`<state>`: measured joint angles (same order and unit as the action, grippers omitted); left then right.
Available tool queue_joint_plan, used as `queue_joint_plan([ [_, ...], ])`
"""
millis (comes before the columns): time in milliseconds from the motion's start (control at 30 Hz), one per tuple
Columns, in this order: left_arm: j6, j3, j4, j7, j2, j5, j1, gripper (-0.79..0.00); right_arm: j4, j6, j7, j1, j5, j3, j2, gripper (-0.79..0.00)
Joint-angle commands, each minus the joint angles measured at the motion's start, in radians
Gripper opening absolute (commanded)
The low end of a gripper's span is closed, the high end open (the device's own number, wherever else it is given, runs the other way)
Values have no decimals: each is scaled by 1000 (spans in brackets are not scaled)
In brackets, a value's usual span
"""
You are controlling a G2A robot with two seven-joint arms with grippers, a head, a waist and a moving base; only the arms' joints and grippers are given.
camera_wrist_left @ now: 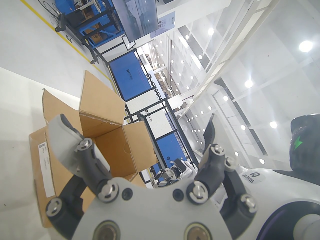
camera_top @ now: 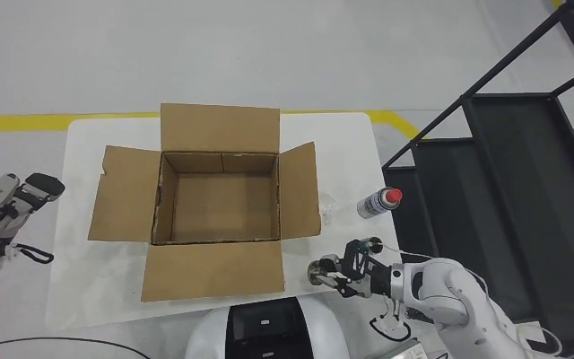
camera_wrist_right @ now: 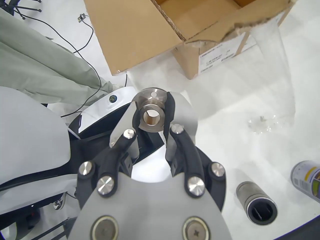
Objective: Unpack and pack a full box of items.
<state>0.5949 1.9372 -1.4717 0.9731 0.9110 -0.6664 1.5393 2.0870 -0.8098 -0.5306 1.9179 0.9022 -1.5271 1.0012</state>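
Right gripper point(camera_wrist_right: 152, 106) pinches a short flanged steel bushing point(camera_wrist_right: 150, 119) between both fingers, bore facing the wrist, held low at the near right part of the counter point(camera_top: 99, 287). In the top view the same gripper point(camera_top: 330, 272) sits just off the box's near right corner. Left gripper point(camera_wrist_left: 135, 121) has its fingers spread wide with nothing between them. It hangs past the counter's left edge point(camera_top: 36, 188).

- Brown corrugated cardboard box point(camera_top: 220, 126): stands mid-counter between the two grippers, all four flaps folded out. It lies beyond the right gripper's fingertips point(camera_wrist_right: 140, 26) and ahead of the left gripper, to one side point(camera_wrist_left: 105, 131). Neither gripper touches it.
- Silver spray can with a red cap point(camera_top: 378, 203): stands upright on the counter, out past the right gripper on the side away from the box, well apart from the fingers point(camera_wrist_right: 306, 178).
- Grey steel cylindrical sleeve with a black bore point(camera_wrist_right: 256, 204): stands upright near the can, closer to the right gripper than the can is.
- Crumpled scrap of clear plastic point(camera_wrist_right: 262, 123): lies on the counter between the right gripper and the box's right flap.
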Motion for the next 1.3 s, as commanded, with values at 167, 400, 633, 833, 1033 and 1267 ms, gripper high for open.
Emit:
queue_joint_plan([
  [167,0,0,0,0,0,0,0,0,5,31,32,-10,20,14,1,-785],
  [400,0,0,0,0,0,0,0,0,5,31,32,-10,20,14,1,-785],
  [633,0,0,0,0,0,0,0,0,4,36,35,-11,20,14,2,-785],
  [833,0,0,0,0,0,0,0,0,18,60,165,-67,18,62,10,-785],
  [1033,0,0,0,0,0,0,0,0,19,114,234,-180,-4,174,25,-785],
  [1267,0,0,0,0,0,0,0,0,-45,290,213,-321,22,303,49,-785],
])
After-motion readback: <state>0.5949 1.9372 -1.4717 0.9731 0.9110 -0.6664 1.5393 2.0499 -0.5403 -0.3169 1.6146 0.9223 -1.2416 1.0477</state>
